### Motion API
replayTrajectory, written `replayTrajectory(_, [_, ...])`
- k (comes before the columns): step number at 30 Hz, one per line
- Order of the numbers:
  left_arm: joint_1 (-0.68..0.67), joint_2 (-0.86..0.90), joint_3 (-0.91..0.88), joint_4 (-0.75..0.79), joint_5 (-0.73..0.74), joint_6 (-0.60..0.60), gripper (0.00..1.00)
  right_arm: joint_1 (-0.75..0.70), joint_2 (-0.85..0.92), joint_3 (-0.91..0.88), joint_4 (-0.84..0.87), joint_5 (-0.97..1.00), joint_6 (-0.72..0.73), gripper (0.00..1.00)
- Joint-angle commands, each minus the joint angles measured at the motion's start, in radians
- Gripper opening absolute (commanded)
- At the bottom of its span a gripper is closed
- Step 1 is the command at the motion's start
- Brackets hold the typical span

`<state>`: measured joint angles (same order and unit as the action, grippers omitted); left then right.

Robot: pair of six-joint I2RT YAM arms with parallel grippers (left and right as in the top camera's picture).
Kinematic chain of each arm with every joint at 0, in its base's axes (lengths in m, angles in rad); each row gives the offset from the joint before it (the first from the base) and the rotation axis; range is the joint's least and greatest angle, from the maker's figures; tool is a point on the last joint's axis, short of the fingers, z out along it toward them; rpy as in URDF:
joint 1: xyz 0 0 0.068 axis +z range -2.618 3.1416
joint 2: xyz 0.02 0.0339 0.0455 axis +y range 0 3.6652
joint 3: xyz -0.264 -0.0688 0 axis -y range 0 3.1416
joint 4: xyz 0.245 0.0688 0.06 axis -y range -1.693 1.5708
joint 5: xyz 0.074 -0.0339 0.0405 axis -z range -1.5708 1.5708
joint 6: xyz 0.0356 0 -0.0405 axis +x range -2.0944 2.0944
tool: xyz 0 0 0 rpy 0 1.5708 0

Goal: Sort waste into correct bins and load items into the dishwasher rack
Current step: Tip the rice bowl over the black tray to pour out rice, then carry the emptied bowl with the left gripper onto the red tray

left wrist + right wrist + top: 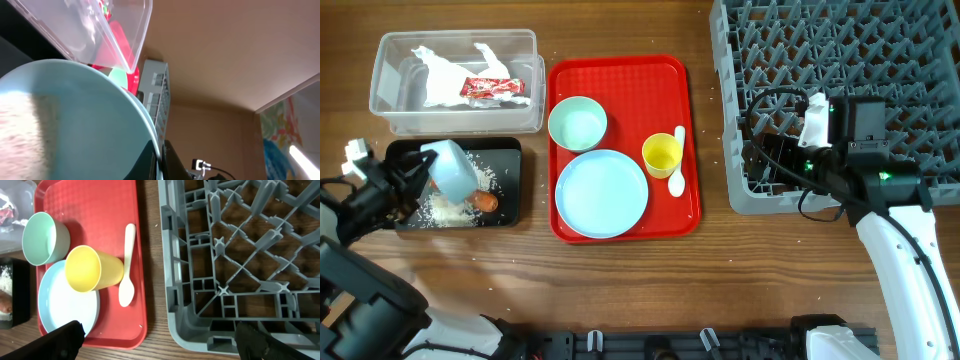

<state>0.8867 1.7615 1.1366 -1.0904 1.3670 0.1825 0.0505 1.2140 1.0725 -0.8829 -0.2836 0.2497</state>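
The left end effector (423,172) was clamped on a small bowl (451,166), which was tipped over the black tray (510,180). The tray's far edge lay just beside the clear tub (390,110). Rice (450,208) and an orange stick (486,201) lay in the tray. The right end effector (158,339) hung over the near-left corner of the rack (840,60), with bare table (720,270) between the rack and the red tray (620,75). Only the right wrist view showed its fingers (65,340) spread wide, with the yellow cup (92,275), spoon (127,265) and plate (60,310) off to the side.

Two small pale bowls (577,123); one each of pale blue round plate (601,193), yellow cup (661,154), white spoon (678,160), clear plastic tub (395,85), black tray (510,185), red tray (620,85), grey lattice rack (880,40).
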Motion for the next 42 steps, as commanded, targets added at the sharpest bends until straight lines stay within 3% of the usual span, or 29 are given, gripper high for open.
replayTrajectory(1, [0.032,-0.021,-0.005,-0.002,0.089,0.02,0.04,-0.002,0.007,0.016,-0.001,0.012,0.005,1.0])
replayTrajectory(6, [0.077,-0.019,-0.005,0.032,0.127,0.012,0.04,-0.002,0.007,0.016,-0.001,0.013,0.005,1.0])
replayTrajectory(8, [0.091,-0.018,-0.005,0.004,0.205,-0.011,0.04,-0.002,0.007,0.016,-0.001,0.013,0.005,1.0])
replayTrajectory(10, [0.1,-0.018,-0.004,-0.014,0.209,-0.083,0.04,-0.002,0.007,0.016,-0.001,0.013,0.005,1.0])
replayTrajectory(15, [0.103,-0.017,-0.004,0.011,0.209,-0.1,0.04,-0.002,0.007,0.016,-0.002,0.013,0.009,1.0])
replayTrajectory(16, [0.108,-0.009,-0.004,0.087,0.208,-0.171,0.04,-0.002,0.007,0.016,-0.001,0.013,0.013,1.0])
replayTrajectory(19, [0.126,-0.005,-0.004,0.114,0.209,-0.281,0.04,-0.002,0.007,0.016,-0.002,0.013,0.012,1.0])
replayTrajectory(23, [0.126,-0.007,-0.004,0.093,0.209,-0.256,0.04,-0.002,0.007,0.016,-0.002,0.013,0.013,1.0])
replayTrajectory(25, [0.089,-0.037,-0.004,0.056,0.182,-0.126,0.04,-0.002,0.007,0.016,-0.002,0.013,0.013,1.0])
replayTrajectory(31, [-0.172,-0.271,0.071,0.102,0.084,-0.061,0.04,-0.002,0.007,0.016,0.01,0.013,0.013,1.0])
replayTrajectory(33, [-0.291,-0.343,0.146,0.168,-0.07,-0.174,0.04,-0.002,0.007,0.016,0.01,0.013,0.013,1.0])
replayTrajectory(34, [-0.375,-0.378,0.198,0.21,-0.229,-0.275,0.04,-0.002,0.007,0.016,0.011,0.013,0.013,1.0])
replayTrajectory(36, [-0.555,-0.417,0.294,0.268,-0.515,-0.359,0.04,-0.002,0.007,0.016,0.011,0.013,0.013,1.0])
replayTrajectory(39, [-0.885,-0.407,0.399,0.364,-0.926,-0.373,0.04,-0.002,0.007,0.016,0.009,0.013,0.013,1.0])
replayTrajectory(42, [-1.116,-0.357,0.405,0.472,-1.239,-0.348,0.04,-0.002,0.007,0.016,0.005,0.013,0.014,1.0])
